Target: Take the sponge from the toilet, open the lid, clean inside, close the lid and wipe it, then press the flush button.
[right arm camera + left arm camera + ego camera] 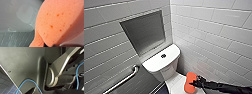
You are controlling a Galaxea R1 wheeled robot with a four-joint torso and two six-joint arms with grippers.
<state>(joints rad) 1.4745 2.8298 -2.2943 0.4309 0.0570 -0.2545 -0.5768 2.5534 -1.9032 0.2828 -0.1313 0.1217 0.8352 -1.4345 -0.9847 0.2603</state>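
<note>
Head view: small orange-red, wavy-edged foam sponge [189,82] at 5 o'clock from the white glossy ceramic toilet's [164,65] cistern, over the white oval lid [175,86], which looks shut; contact unclear. Black right end effector [196,82] clamps the sponge's 3 o'clock edge, likely leaving a broad face free for wiping. Long axis runs 12-to-6, top tipped toward 1.

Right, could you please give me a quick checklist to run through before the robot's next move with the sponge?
1. sponge gripped by the right gripper: ok.
2. Sponge near the lid of the toilet: ok.
3. Sponge touching the lid: cannot tell.
4. Lid open: no, it looks shut.
5. flush button uncovered: ok.
6. grab bar apart from the right arm: ok.
</note>
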